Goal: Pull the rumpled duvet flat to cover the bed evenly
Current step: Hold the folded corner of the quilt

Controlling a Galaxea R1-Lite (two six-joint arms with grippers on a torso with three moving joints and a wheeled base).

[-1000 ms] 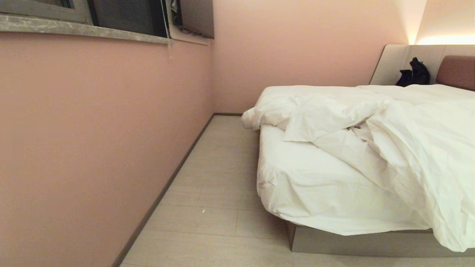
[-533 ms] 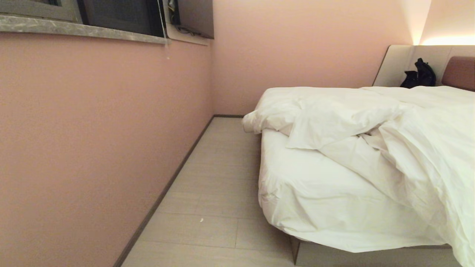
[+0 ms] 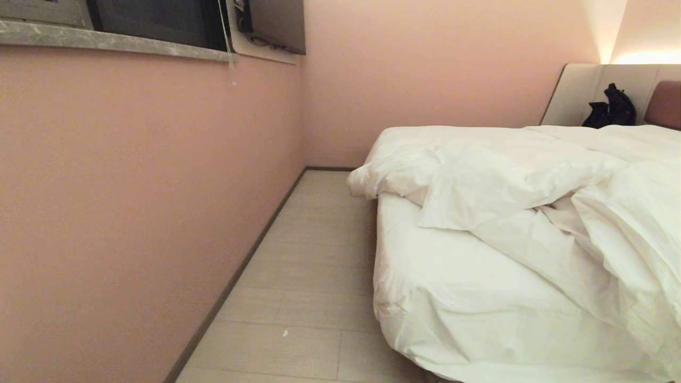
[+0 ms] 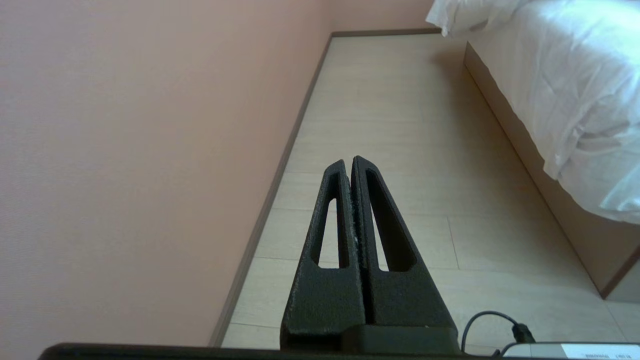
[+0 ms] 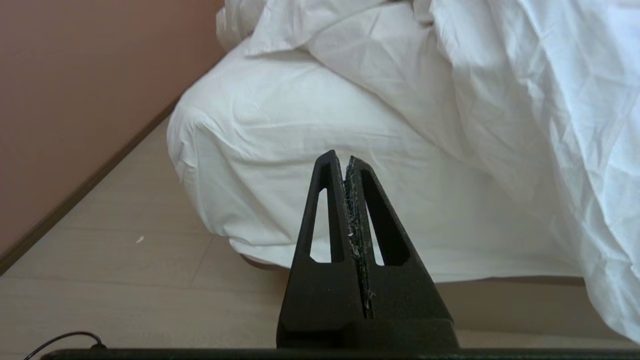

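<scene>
The white duvet lies rumpled and bunched on the bed, folded back from the near left corner so the mattress sheet shows there. One lump of it hangs over the bed's left side, and more drapes down at the right. Neither arm appears in the head view. My left gripper is shut and empty, low over the floor beside the bed. My right gripper is shut and empty too, pointing at the sheeted corner of the mattress, apart from it.
A pink wall with a stone window ledge runs along the left, leaving a floor aisle between it and the bed. A black bag sits by the pale headboard panel. The bed's box base edges the aisle.
The whole head view has shifted: the bed looms larger and lower in the picture and its base has left the bottom edge, so the camera has moved closer. The duvet itself has not moved.
</scene>
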